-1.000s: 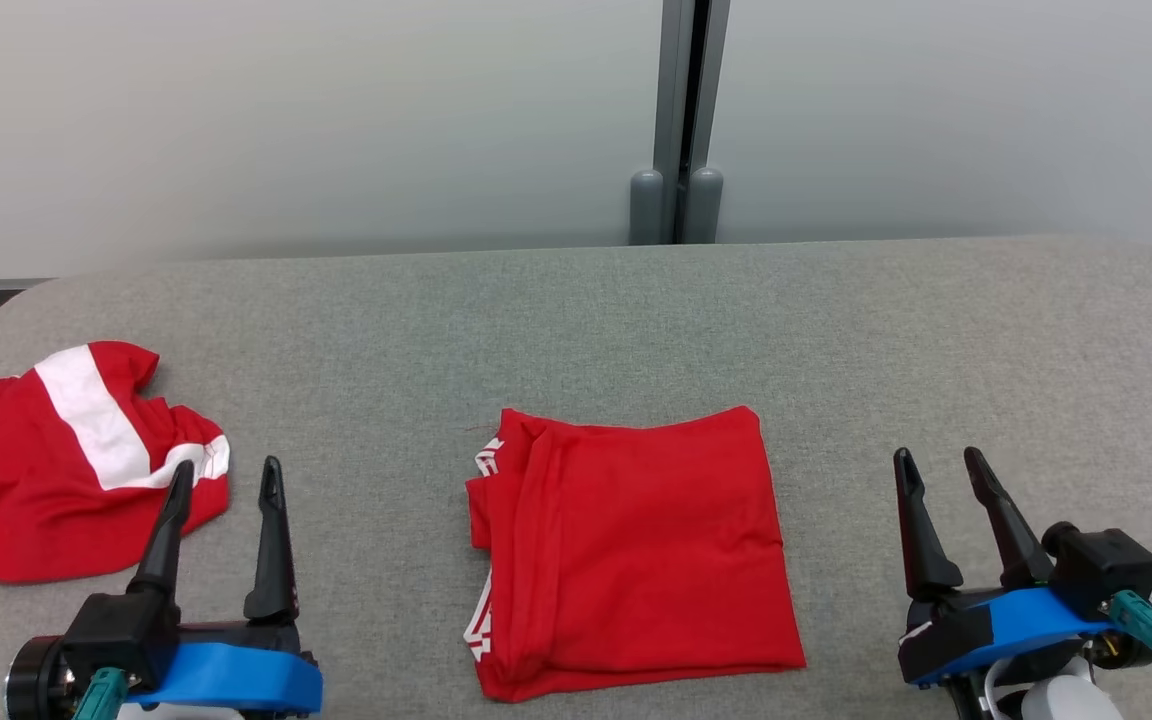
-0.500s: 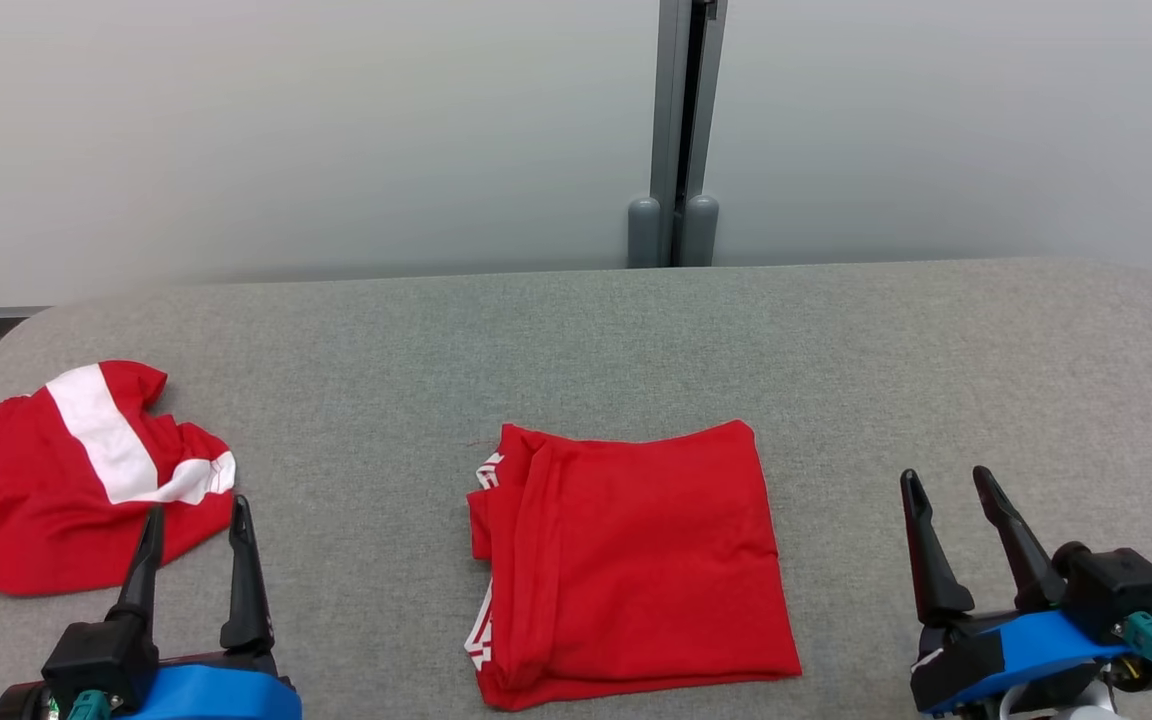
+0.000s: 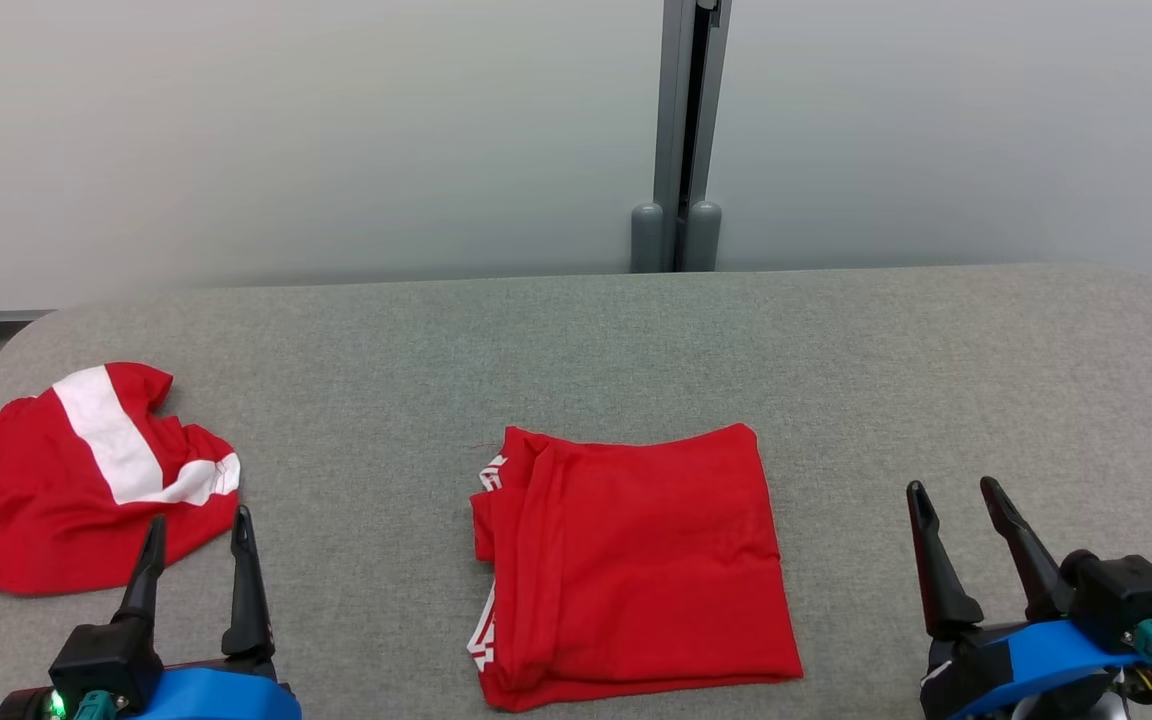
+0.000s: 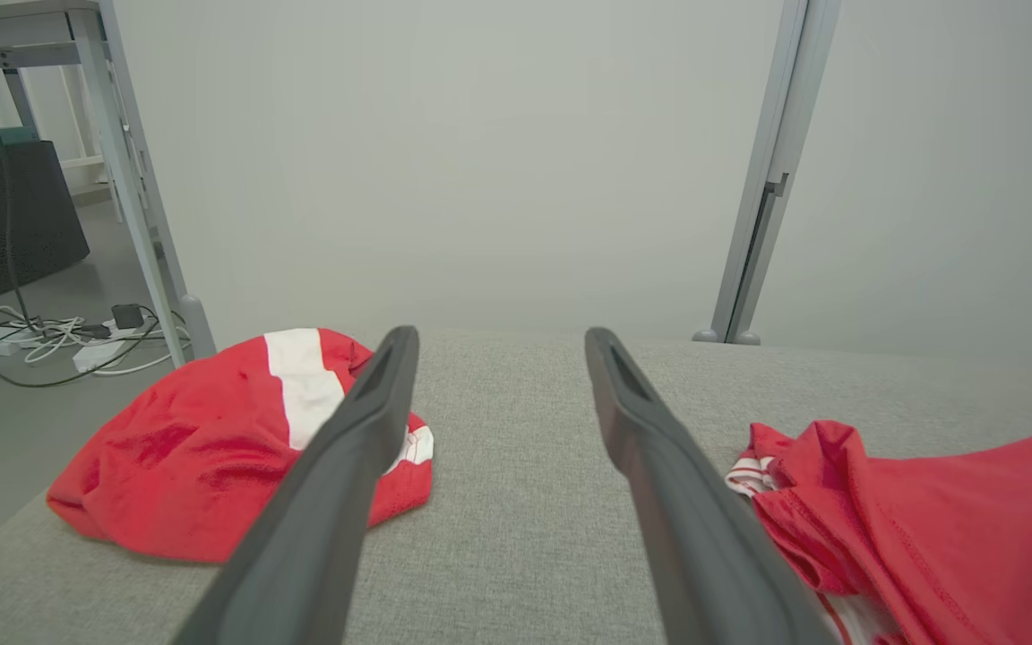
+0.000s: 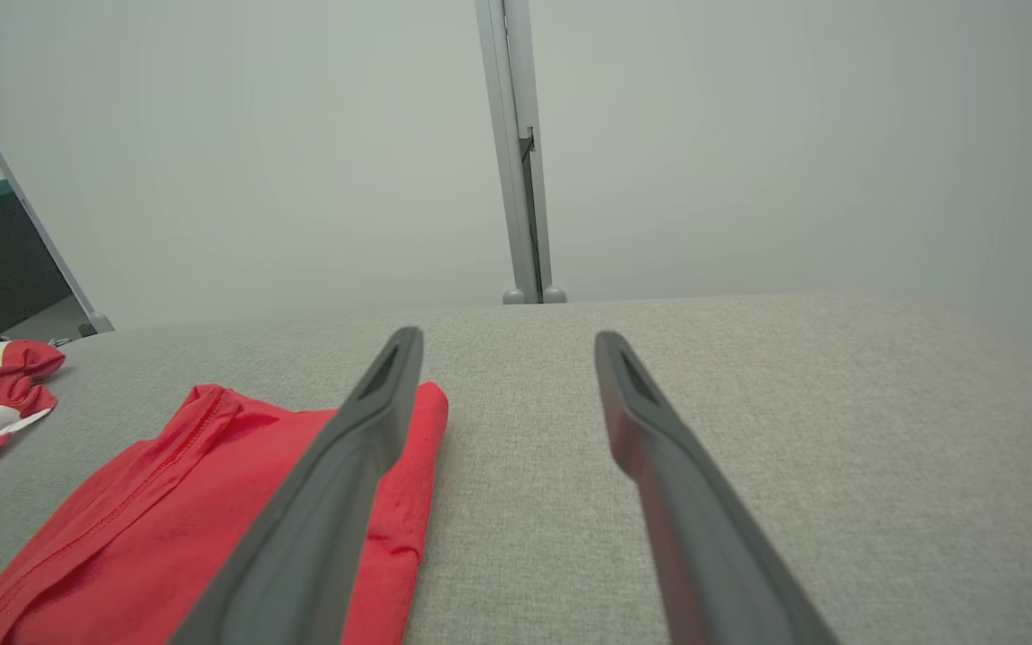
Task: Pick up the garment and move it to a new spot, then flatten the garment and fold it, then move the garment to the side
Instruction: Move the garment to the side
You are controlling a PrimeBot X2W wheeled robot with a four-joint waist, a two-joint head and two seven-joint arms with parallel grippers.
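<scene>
Since both arms have been drawn back toward the near edge of the bench, the left gripper and right gripper are held empty, fingers apart; the folded garment is left mid-edge, still to be shifted aside.

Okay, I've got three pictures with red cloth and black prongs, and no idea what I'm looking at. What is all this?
This is a two-armed robot at a grey padded surface. The wide picture is from a camera on its head, looking down; the black prongs at lower left and lower right are its left claw and right claw. The other two pictures come from cameras on each wrist, looking along that claw's own two fingers. On the surface lie a folded red garment in the middle and a crumpled red and white garment at the robot's left. Both claws are open and hold nothing.
</scene>
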